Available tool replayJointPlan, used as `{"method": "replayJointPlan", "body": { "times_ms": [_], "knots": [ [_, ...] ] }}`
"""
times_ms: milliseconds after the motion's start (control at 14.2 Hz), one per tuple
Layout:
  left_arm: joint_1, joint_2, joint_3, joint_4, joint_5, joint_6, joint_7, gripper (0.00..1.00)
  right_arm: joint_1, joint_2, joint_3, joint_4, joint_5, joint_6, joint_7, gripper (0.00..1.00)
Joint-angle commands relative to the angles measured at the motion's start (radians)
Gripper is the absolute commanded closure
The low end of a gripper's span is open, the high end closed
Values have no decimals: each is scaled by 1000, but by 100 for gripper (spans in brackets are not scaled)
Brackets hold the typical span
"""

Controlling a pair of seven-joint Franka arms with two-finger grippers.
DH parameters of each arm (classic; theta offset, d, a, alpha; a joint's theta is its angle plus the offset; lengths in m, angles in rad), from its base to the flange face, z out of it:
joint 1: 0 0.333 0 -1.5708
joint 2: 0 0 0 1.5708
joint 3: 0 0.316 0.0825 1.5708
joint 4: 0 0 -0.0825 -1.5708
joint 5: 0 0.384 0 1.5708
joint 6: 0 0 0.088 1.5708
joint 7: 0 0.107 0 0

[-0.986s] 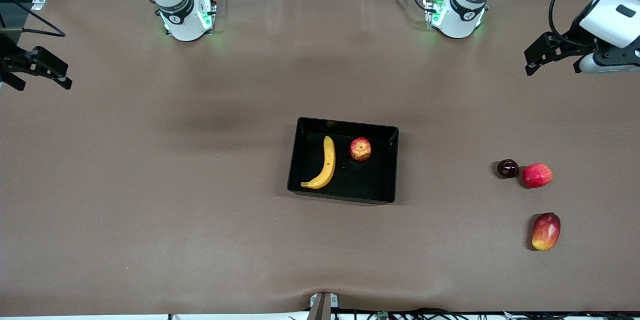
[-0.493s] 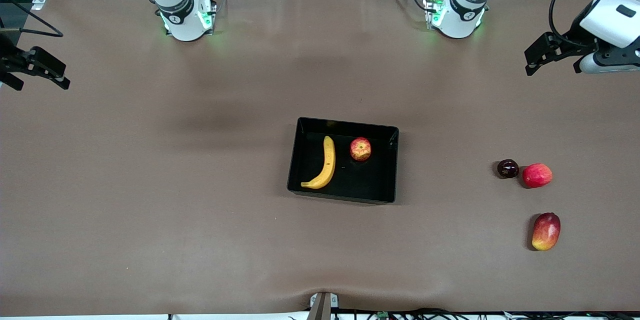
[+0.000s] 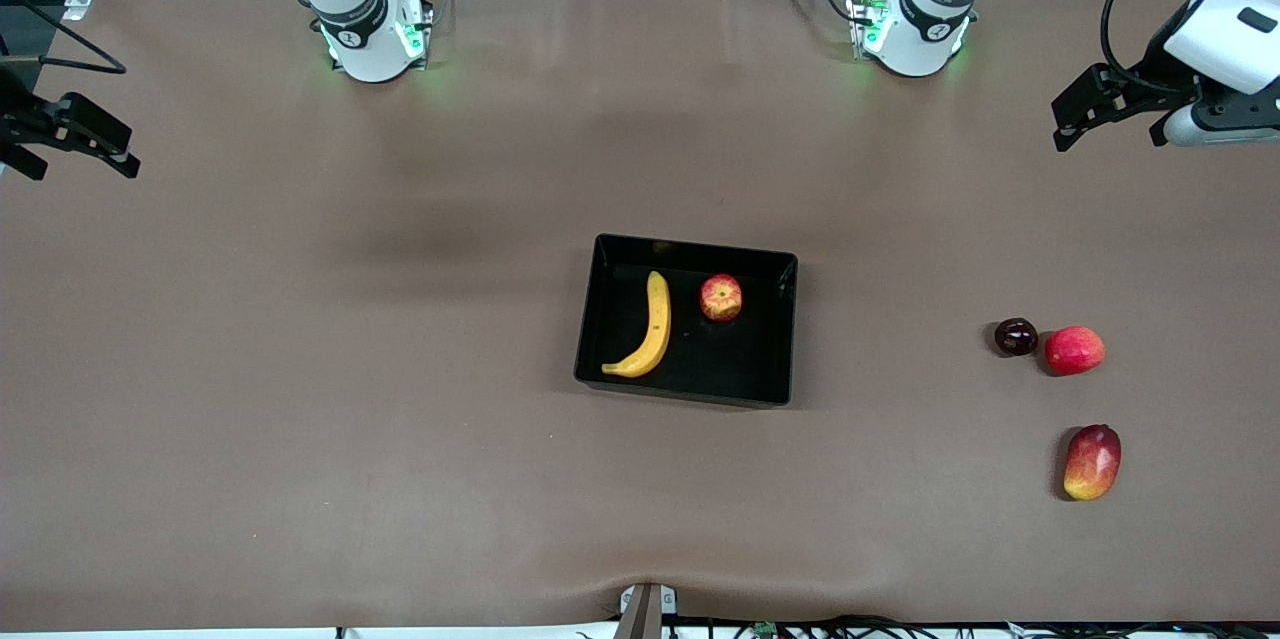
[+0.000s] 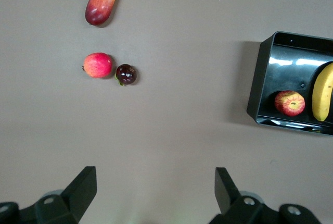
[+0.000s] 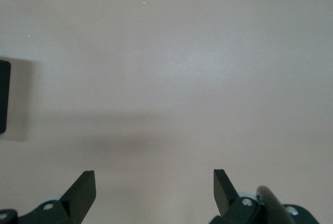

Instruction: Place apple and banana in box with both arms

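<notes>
The black box (image 3: 700,249) sits mid-table. In it the yellow banana (image 3: 648,329) lies toward the right arm's end, and the red-yellow apple (image 3: 721,298) lies beside it. My left gripper (image 3: 1105,124) is open and empty, raised over the table's edge at the left arm's end. My right gripper (image 3: 85,169) is open and empty, raised over the edge at the right arm's end. The left wrist view shows its open gripper (image 4: 156,187), the box (image 4: 256,94), the apple (image 4: 290,103) and the banana (image 4: 322,92). The right wrist view shows its open gripper (image 5: 154,190) over bare table and one box corner (image 5: 4,96).
Toward the left arm's end lie a dark round fruit (image 3: 1016,336), a smooth red-pink fruit (image 3: 1075,350) beside it, and a mango (image 3: 1092,461) nearer the front camera. They also show in the left wrist view: mango (image 4: 101,5), red-pink fruit (image 4: 97,65), dark fruit (image 4: 126,74).
Both grippers have stayed in place. The box and all the fruits have not moved.
</notes>
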Motion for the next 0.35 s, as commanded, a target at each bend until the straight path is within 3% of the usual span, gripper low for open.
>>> {"method": "replayJointPlan", "body": {
  "times_ms": [0,282],
  "knots": [
    [-6,-8,7,2,-16,5,20,0,-25,-12,12,2,8,-13,-12,0],
    [-2,-8,7,5,-16,5,18,0,-25,-12,10,2,8,-13,-12,0]
  ]
}}
